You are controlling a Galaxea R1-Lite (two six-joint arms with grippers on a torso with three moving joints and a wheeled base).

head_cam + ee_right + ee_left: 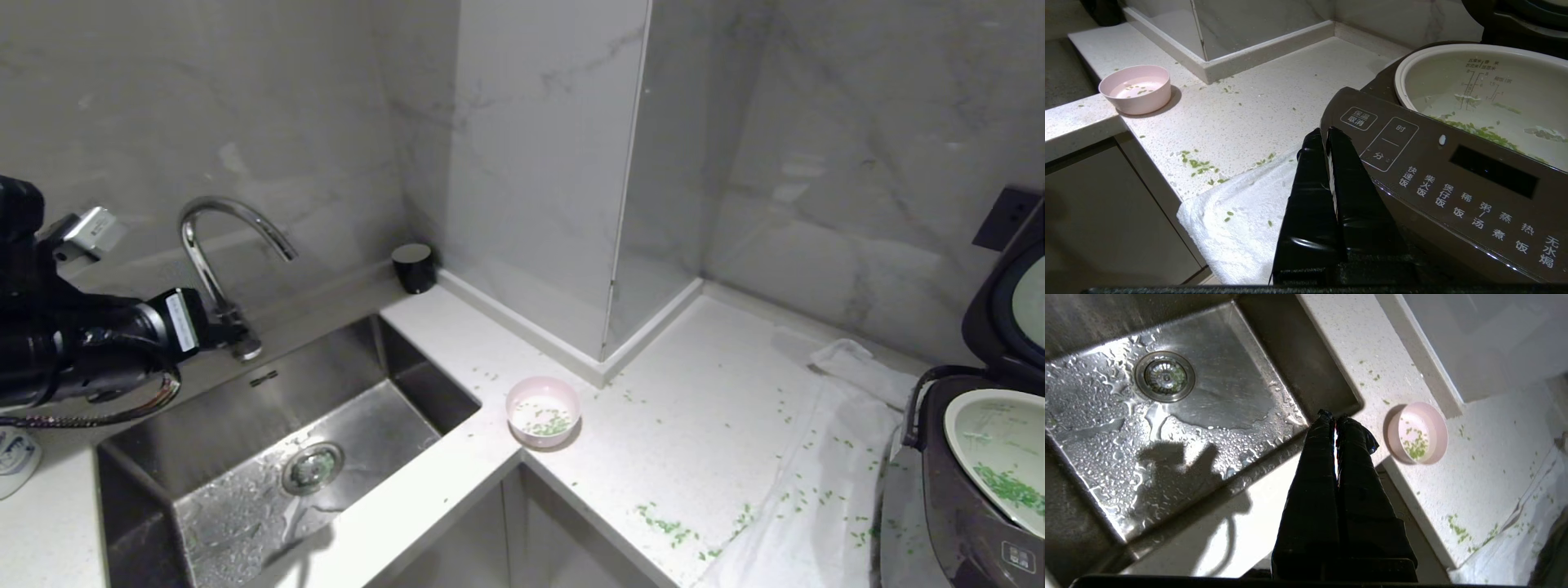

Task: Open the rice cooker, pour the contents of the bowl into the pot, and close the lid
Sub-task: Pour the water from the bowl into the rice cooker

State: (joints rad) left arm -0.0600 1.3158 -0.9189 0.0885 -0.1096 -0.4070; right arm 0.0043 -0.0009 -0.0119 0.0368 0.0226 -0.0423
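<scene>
The rice cooker [971,482] stands with its lid [1008,302] up, green bits inside the pot [1486,94]. The pink bowl [543,411] sits nearly empty on the counter, so I judge only closing remains. Both the left gripper [1336,416], above the sink's edge, and the right gripper [1327,134] are pressed together, holding nothing.

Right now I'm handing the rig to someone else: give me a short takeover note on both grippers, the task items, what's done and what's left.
Left gripper: shut, empty, above the sink's near edge.
Right gripper: shut, empty, low in front of the rice cooker.
Bowl: upright on the counter by the sink corner, a few green bits left inside.
Pot: in the cooker, green bits in it; more scattered on the counter and the white cloth.
Lid: up.
Done: opening, pouring.
Left: close the lid.
</scene>
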